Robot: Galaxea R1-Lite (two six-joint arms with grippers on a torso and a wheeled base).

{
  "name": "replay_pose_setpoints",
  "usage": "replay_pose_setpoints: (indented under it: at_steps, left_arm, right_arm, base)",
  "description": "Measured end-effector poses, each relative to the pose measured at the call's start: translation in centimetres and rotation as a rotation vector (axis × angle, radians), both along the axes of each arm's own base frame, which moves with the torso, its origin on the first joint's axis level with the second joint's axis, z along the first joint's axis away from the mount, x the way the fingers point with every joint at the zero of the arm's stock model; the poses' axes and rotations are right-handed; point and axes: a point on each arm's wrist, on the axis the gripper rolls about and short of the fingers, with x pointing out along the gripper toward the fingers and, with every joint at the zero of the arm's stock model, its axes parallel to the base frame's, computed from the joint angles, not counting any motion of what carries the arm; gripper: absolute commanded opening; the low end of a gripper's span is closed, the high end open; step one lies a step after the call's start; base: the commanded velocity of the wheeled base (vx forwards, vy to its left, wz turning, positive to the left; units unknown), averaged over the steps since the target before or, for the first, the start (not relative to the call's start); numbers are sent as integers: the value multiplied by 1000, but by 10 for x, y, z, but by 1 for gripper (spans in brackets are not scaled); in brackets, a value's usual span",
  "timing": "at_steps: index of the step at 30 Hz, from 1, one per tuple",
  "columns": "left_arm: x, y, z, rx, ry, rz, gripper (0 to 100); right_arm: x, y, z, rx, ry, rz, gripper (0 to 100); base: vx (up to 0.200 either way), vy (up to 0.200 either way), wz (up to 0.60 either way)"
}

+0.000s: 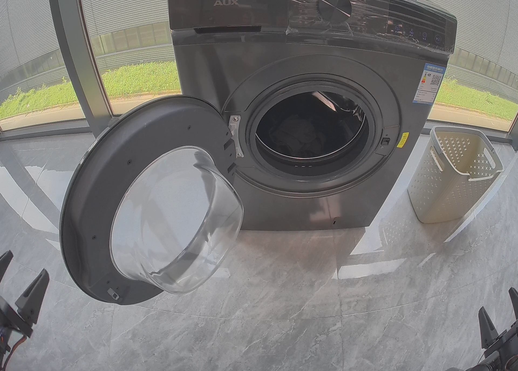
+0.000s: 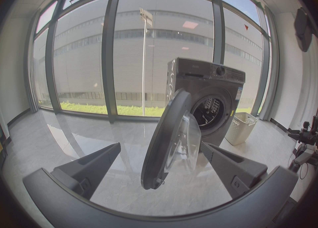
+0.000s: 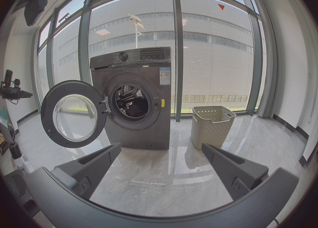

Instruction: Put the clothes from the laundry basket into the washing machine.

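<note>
The grey washing machine [image 1: 302,43] stands on the floor with its round door [image 1: 102,183] swung wide open to the left. Inside the drum lie dark and light clothes [image 1: 294,137], also seen in the right wrist view as clothes [image 3: 134,107]. The cream laundry basket [image 1: 431,189] stands to the right of the machine, and what I see of its inside is bare. My left gripper [image 1: 21,275] hangs low at the left, open and holding nothing. My right gripper [image 1: 497,307] hangs low at the right, also open and holding nothing. Both are well back from the machine.
Glossy grey tiled floor [image 1: 324,302] stretches between me and the machine. The open door [image 2: 165,139] juts out toward my left arm. Tall windows with dark pillars [image 1: 75,48] run behind the machine. The basket [image 3: 208,129] sits near a window pillar.
</note>
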Motion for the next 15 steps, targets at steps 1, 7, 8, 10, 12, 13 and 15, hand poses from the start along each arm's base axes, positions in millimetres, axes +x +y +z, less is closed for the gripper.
replay_pose_setpoints:
  at_steps: [1, 7, 8, 10, 12, 13, 15]
  left_arm:
    - [6, 0, 2, 1, 17, -4, 100]
    - [44, -3, 8, 8, 98, -21, 100]
    - [49, -4, 9, 10, 108, -23, 100]
    - [61, -5, 9, 15, 131, -30, 100]
    - [71, -5, 11, 16, 137, -41, 100]
    - [77, -6, 11, 17, 144, -48, 100]
    - [86, -7, 11, 17, 156, -67, 100]
  right_arm:
    - [0, 0, 0, 0, 0, 0, 100]
    - [0, 0, 0, 0, 0, 0, 100]
    - [0, 0, 0, 0, 0, 0, 100]
    - [0, 0, 0, 0, 0, 0, 100]
    - [0, 0, 0, 0, 0, 0, 100]
    - [0, 0, 0, 0, 0, 0, 100]
    - [0, 0, 0, 0, 0, 0, 100]
  base:
    - [0, 0, 0]
    - [0, 0, 0]
    - [0, 0, 0]
    - [0, 0, 0]
    - [0, 0, 0]
    - [0, 0, 0]
    - [0, 0, 0]
